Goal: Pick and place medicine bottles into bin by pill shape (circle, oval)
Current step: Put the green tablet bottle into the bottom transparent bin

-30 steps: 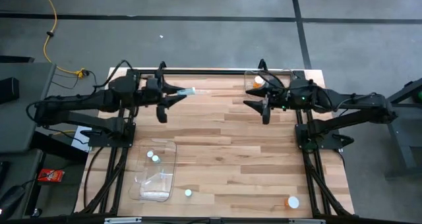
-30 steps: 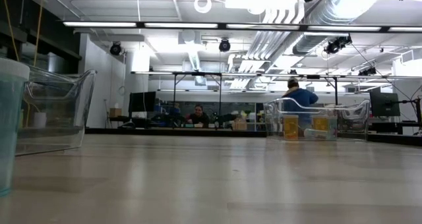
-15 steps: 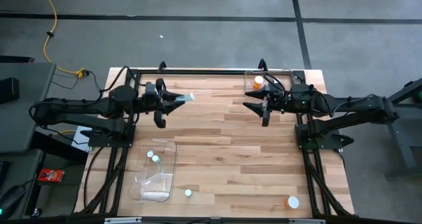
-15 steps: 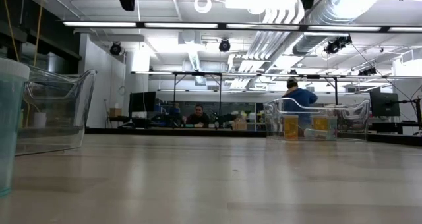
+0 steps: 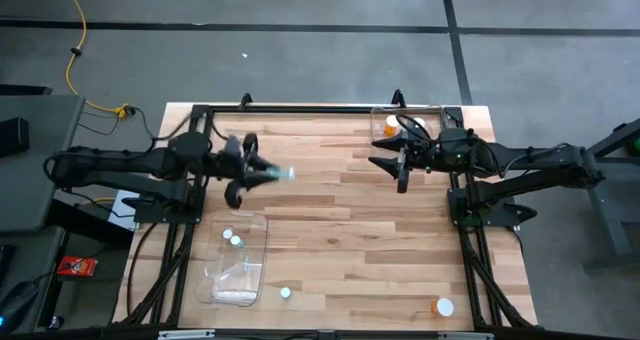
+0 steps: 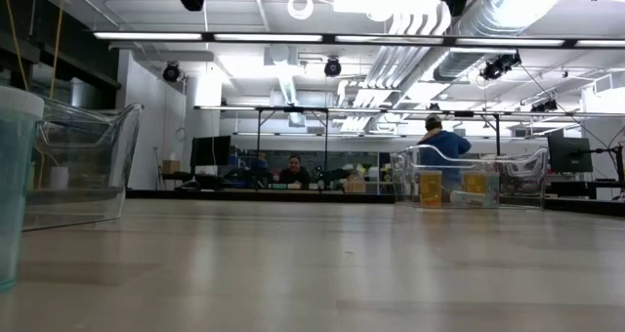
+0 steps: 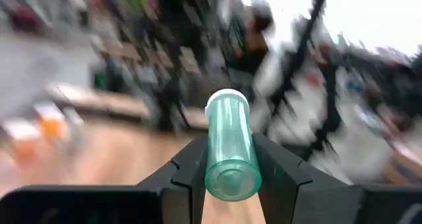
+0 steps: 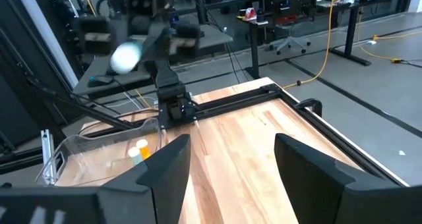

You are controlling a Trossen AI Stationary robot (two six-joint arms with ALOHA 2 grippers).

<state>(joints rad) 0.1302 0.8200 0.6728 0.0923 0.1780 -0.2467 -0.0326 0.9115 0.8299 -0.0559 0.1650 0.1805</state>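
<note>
Matt striped wooden table (image 5: 330, 230), clear glossy plastic bin (image 5: 240, 270), translucent teal plastic bottle (image 7: 228, 147)

2 bottles (image 5: 233, 238) in left bin (image 5: 250, 276)

Both my arms are dark, near-black, built of slim tubular links joined by thicker rounded joint housings. My left arm (image 5: 120, 165) carries thin black cables looping off its upper joints; my right arm (image 5: 530, 162) shows the same loose cable loops near the wrist, plus a small green light on the wrist housing. My left gripper (image 7: 227, 178) has two matte black fingers with angular, stepped inner faces and flat chamfered edges. My right gripper (image 8: 227, 161) has the same two matte black fingers, broad and wedge-shaped, rising from a flat black base. No markings or screws are legible on either.
</note>
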